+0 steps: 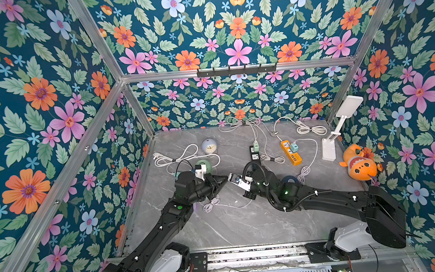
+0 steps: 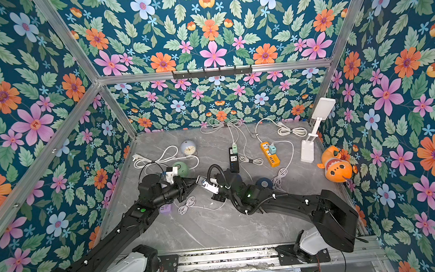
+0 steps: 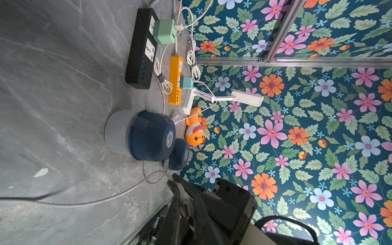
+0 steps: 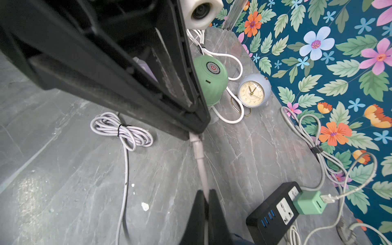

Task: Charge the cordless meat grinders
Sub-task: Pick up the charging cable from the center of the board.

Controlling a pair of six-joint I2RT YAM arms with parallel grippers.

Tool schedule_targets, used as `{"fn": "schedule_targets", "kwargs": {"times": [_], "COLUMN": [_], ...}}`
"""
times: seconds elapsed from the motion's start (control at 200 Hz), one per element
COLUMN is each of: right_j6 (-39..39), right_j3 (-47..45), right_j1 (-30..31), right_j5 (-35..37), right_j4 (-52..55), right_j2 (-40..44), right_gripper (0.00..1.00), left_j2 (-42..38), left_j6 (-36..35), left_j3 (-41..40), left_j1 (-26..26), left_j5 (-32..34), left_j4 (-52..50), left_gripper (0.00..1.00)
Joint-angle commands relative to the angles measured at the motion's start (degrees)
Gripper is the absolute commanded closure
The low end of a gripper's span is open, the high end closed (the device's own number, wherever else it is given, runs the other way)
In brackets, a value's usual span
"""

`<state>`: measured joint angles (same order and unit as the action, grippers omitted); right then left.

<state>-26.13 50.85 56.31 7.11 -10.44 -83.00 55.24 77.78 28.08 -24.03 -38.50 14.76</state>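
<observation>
Two black robot arms are seen reaching forward from the base rail and bending inward, forearms held low over the grey marble table (image 1: 244, 224), so that their tips meet just in front of the near end of the black power strip (image 1: 254, 153). The left gripper (image 4: 197, 129) is clamped on the plug end of a white cable (image 4: 200, 165). The right gripper (image 4: 205, 201) is pinched tight on the same cable a little further along, and the short stretch between them is held straight. Three cordless meat grinders are counted. One mint green grinder (image 1: 205, 165) is set well to the left of the strip in both top views, with its grey button facing up. Two navy grinders (image 3: 152, 135) are stood side by side, a little apart, just off the strip's USB end. Three power strips are counted, the black one, an orange power strip (image 1: 290, 152) just to its right and a purple one mostly hidden under the left arm. One charger cube is plugged into each of the first two. One pale blue clock (image 1: 209, 145), one white desk lamp (image 1: 329, 143) and one orange plush fish (image 1: 360, 166) are also present.
</observation>
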Motion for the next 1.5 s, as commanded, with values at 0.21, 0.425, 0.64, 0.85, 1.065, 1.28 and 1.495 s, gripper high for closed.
{"fn": "schedule_targets", "kwargs": {"times": [0.21,0.425,0.64,0.85,1.065,1.28,1.495], "right_j6": [0.78,17.43,25.75,39.27,39.49,34.60,31.77], "right_j3": [1.13,6.47,9.55,9.62,11.65,17.17,20.44], "right_j1": [0.25,-2.67,-6.13,-6.39,-6.57,-6.59,-6.57], "right_j5": [-0.35,-7.08,-15.93,-13.83,-9.93,-16.45,-19.75], "right_j4": [0.48,16.55,28.18,29.56,31.47,35.59,37.14], "right_j2": [1.67,7.22,10.78,12.48,10.89,5.57,-0.08], "right_gripper": [1.00,0.01,0.01,0.01,0.01,0.37,0.42], "left_j2": [0.98,3.55,6.58,7.00,6.90,6.50,6.02], "left_j6": [-5.24,-24.57,-30.84,-34.64,-34.94,-35.97,-37.43], "left_j3": [1.08,7.07,9.42,12.87,13.76,14.82,15.09], "left_j1": [0.04,0.04,0.12,0.08,0.13,0.07,0.11], "left_j5": [-2.66,-5.87,-10.60,-11.13,-12.11,-12.62,-14.00], "left_j4": [-1.90,-14.00,-13.62,-17.05,-17.43,-19.91,-21.70], "left_gripper": [1.00,1.00,1.00,1.00,1.00,1.00,1.00]}}
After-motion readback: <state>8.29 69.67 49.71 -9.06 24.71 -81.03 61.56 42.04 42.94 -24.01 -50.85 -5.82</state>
